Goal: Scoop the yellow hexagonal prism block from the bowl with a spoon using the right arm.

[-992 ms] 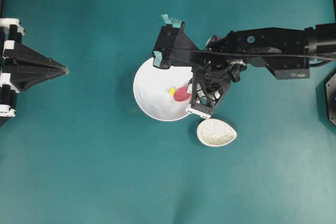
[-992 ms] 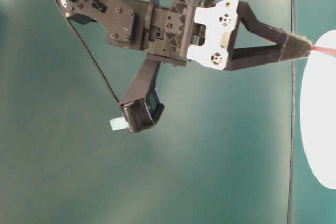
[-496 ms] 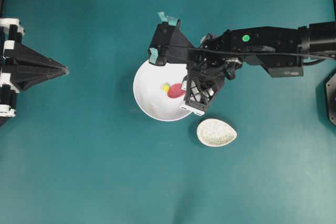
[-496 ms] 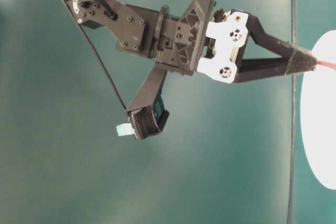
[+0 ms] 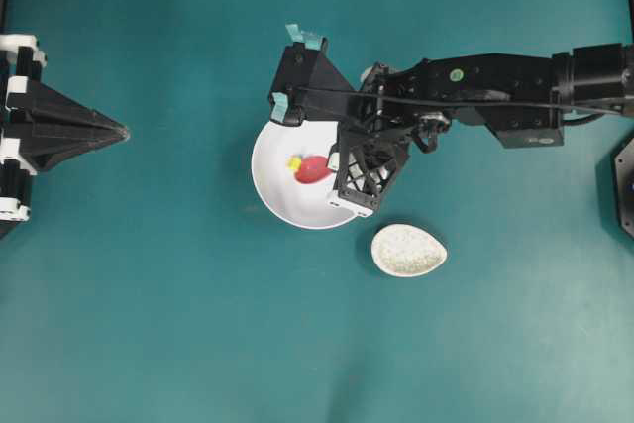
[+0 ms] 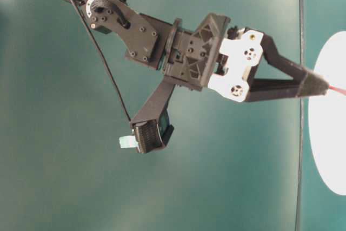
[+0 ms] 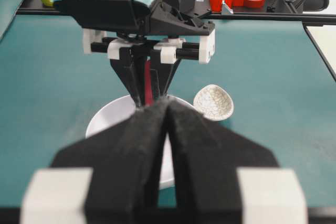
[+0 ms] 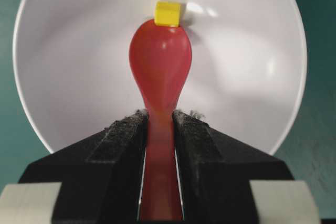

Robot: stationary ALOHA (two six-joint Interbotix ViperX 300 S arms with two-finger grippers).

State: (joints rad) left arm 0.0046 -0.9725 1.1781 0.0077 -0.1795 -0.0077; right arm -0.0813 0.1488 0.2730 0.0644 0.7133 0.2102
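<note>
Two arms are in your view, and only the right arm (image 5: 495,96) is over the dishes. Your right gripper (image 8: 159,129) has its jaws clamped on the handle of the spoon (image 8: 159,72), with the red scoop reaching forward into the bowl (image 8: 68,77). The yellow hexagonal prism block (image 8: 168,13) lies on the bowl's white floor, touching the tip of the scoop or just beyond it; you cannot tell from the wrist view whether it has climbed onto the spoon at all. From overhead, the block (image 5: 294,162) sits left of the scoop, inside the bowl, which stands near the middle of the worktop (image 5: 178,324). A speckled egg-shaped dish (image 5: 409,250) lies just beside the bowl, toward the worktop's near edge, not touching it. Your left gripper (image 5: 119,132) rests well apart at the left edge, its jaws pressed together on nothing.
</note>
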